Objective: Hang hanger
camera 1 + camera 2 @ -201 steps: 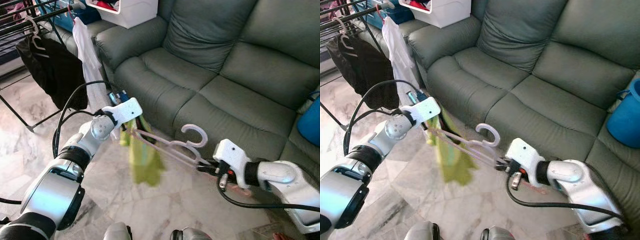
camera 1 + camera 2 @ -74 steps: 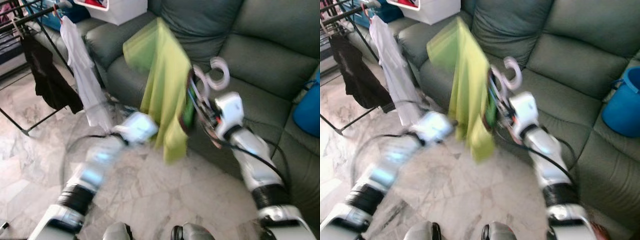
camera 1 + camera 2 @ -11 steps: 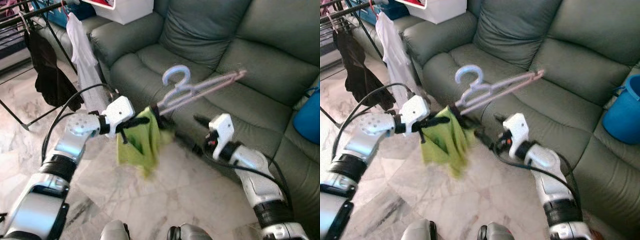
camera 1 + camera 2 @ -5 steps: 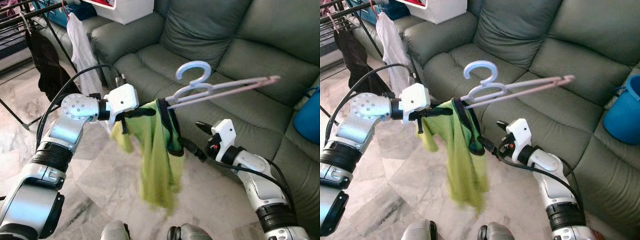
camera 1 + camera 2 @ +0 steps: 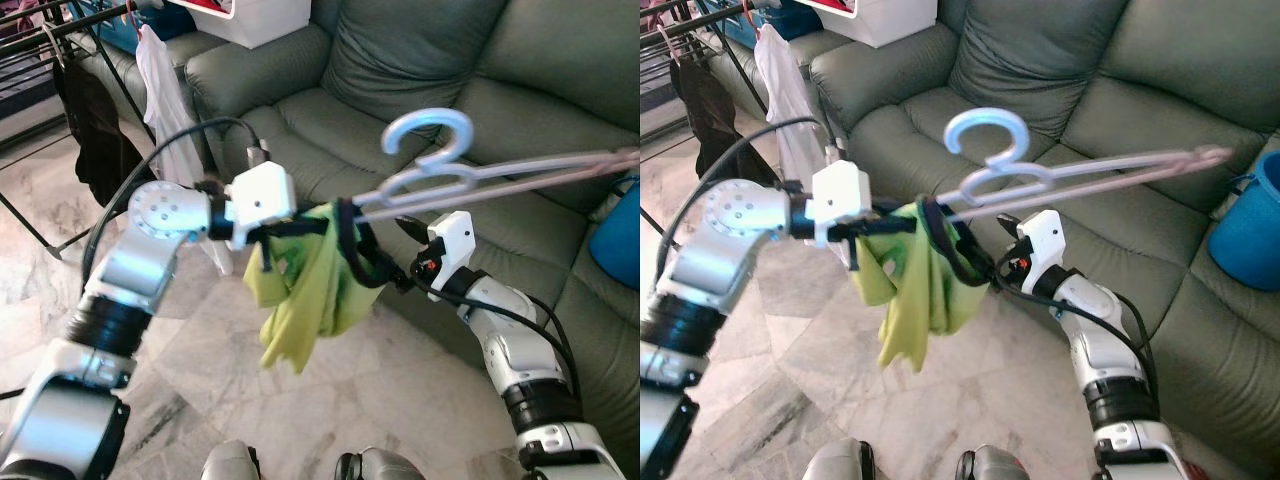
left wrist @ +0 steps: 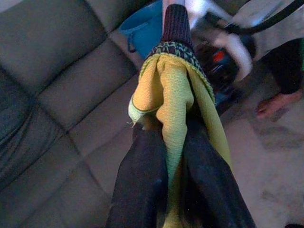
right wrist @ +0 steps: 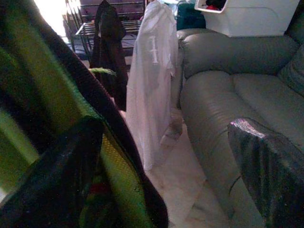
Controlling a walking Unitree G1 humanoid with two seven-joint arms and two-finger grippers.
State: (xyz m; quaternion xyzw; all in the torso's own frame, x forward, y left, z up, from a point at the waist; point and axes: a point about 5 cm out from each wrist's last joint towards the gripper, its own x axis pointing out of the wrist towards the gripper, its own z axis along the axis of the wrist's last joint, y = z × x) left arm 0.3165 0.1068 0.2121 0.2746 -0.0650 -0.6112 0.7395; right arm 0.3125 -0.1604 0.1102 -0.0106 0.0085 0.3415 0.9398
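A lime-green shirt with a dark ribbed collar hangs bunched in the air in front of the sofa. My left gripper is shut on the shirt at the collar; the left wrist view has green fabric pinched between its fingers. A pale pink hanger with a light blue hook sticks out of the collar, slanting up to the right. My right gripper is open just below the collar, one finger against the collar rib and the other finger apart from it.
A grey-green sofa spans the back. A metal drying rack at far left carries a black garment and a white garment. A white bin sits on the sofa arm. A blue bucket is at the right edge.
My left gripper has lifted the shirt and hanger and carried them right. The hanger's far end swung out to the right. My right gripper rose up to the collar.
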